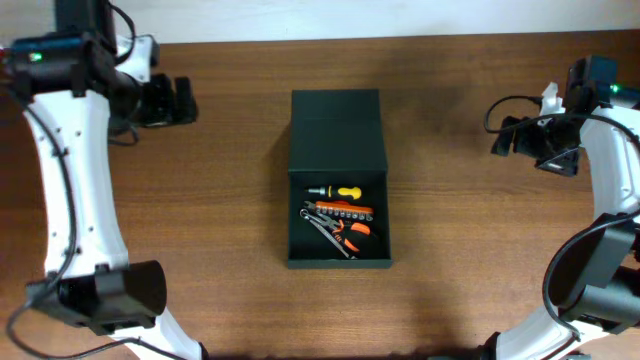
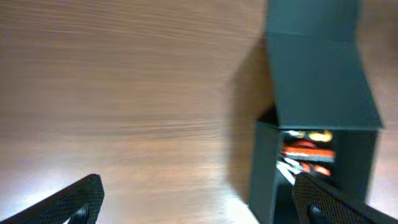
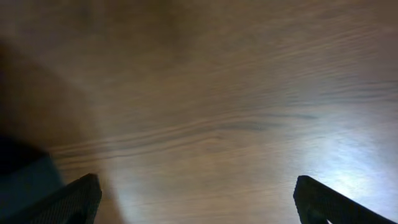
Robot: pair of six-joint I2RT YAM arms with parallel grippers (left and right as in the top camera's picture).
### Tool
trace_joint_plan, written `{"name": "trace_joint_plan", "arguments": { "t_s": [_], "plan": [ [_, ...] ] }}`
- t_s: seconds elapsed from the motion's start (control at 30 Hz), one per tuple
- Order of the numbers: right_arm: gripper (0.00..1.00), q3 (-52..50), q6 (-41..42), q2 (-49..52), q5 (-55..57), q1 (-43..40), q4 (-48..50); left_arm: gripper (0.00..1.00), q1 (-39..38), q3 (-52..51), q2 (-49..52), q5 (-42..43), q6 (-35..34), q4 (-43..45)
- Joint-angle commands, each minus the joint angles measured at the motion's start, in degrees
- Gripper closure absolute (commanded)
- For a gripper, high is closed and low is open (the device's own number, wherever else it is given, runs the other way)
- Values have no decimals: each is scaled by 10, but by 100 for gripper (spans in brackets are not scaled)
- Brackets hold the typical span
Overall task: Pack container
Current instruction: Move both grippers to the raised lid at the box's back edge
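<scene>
Container [image 1: 337, 130]: matte black rect. box, sitting on wood table [image 1: 230, 200] btwn both grippers, well apart from each. Long axis running crosswise to line btwn grippers. Flap lid standing open at far end. Near end showing yellow-handled screwdriver [image 1: 340, 190], orange bit strip [image 1: 340, 210], pliers [image 1: 345, 232].

Left gripper [image 1: 180, 100] [image 2: 199, 202]: fingers spreading wide, gripping nothing, w/ container [image 2: 320, 81] lying ahead of its right finger, bottom cut off.

Right gripper [image 1: 505, 137] [image 3: 198, 202]: also spreading wide, empty. Its view blurring; dark patch by one finger hard to ID.

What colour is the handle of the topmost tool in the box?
Yellow; the handle shows best in the overhead view, inside the container.
</scene>
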Motion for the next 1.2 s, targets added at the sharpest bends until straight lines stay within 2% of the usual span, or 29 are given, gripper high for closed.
{"name": "trace_joint_plan", "arguments": {
  "t_s": [0.0, 0.07, 0.13, 0.2, 0.23, 0.37, 0.4, 0.43, 0.5, 0.53, 0.57, 0.63, 0.67, 0.87, 1.17],
  "plan": [
    [1, 0, 11, -5, -107, 0, 28, 1, 2, -92, 34, 138, 29, 53],
    [1, 0, 11, -5, -141, 0, 40, 0, 2, -127, 45, 158, 29, 85],
    [1, 0, 10, -4, -160, 0, 55, 4, 2, -159, 54, 168, 29, 118],
    [0, 0, 10, -4, -162, 1, 75, 11, 2, -182, 58, 179, 29, 144],
    [2, 0, 10, -2, -162, 2, 85, 18, 2, -190, 61, 188, 29, 154],
    [7, 0, 12, 14, -165, 14, 111, 34, -2, -200, 79, 210, 29, 181],
    [12, 0, 17, 23, -171, 17, 116, 41, -4, -200, 84, 210, 29, 186],
    [23, 0, 25, 32, -176, 22, 121, 53, -7, -200, 91, 211, 28, 193],
    [52, 0, 43, 56, -189, 33, 131, 79, -12, -200, 100, 210, 28, 205],
    [62, 0, 50, 68, -195, 38, 135, 94, -14, -200, 104, 211, 26, 211],
    [71, 0, 57, 79, -200, 44, 138, 98, -17, -200, 111, 210, 19, 220],
    [93, 0, 76, 107, -203, 58, 146, 98, -24, -200, 124, 208, 0, 238],
    [96, 0, 89, 119, -202, 64, 148, 98, -28, -200, 131, 205, -9, 248],
    [96, 0, 189, 158, -203, 93, 162, 98, -51, -200, 172, 198, -18, 275],
    [96, 0, 196, 159, -202, 130, 181, 98, -64, -201, 180, 207, -19, 307]
  ]
}}
